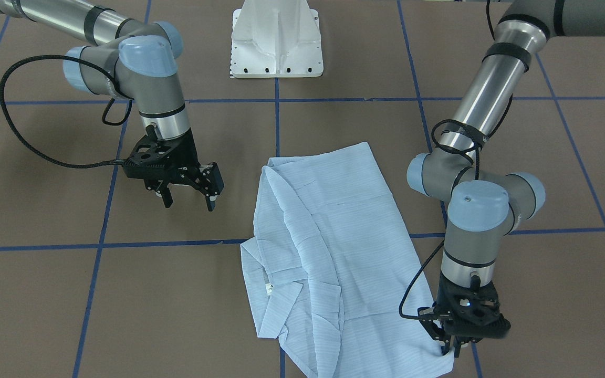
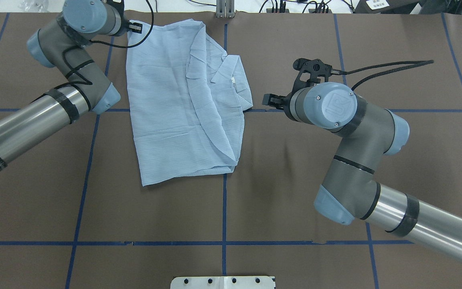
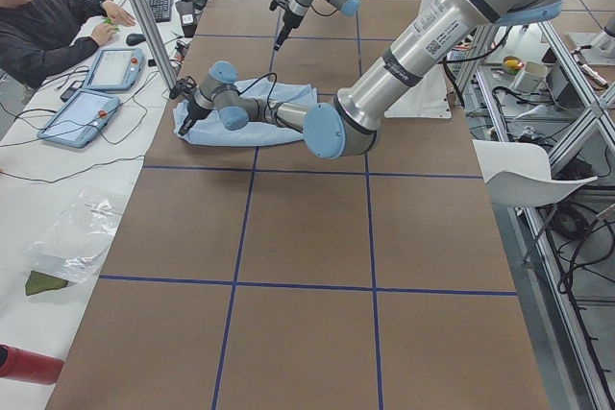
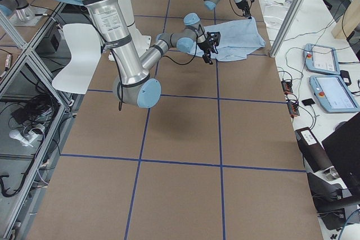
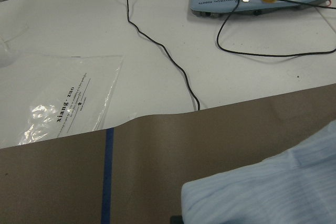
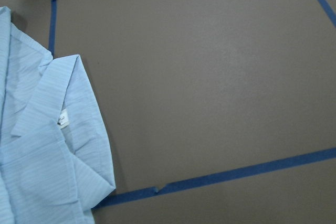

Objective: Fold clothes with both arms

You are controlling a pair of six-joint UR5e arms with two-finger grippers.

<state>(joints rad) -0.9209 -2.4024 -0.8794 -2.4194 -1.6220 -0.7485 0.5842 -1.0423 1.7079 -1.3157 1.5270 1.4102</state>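
While the shirt (image 1: 329, 247) lies half folded on the table (image 1: 176, 294), a grasp is judged in hand: the left gripper (image 1: 452, 353) is set at the shirt's corner, its fingers nearly closed, and the right gripper (image 1: 189, 205), fingers apart beside the shirt's collar (image 1: 281, 302), should be lowered next.

Bright, even light; soft shadows

— The shirt (image 1: 334, 226)?
— Light blue, finely striped; its neck label (image 1: 269, 287) white.
— The table (image 1: 34, 304)?
— Brown, crossed by blue lines; left gripper (image 1: 452, 353) and right gripper (image 1: 189, 202) black; the left arm (image 1: 478, 100) silver and grey, capped pale blue; the pedestal (image 1: 277, 42) white.
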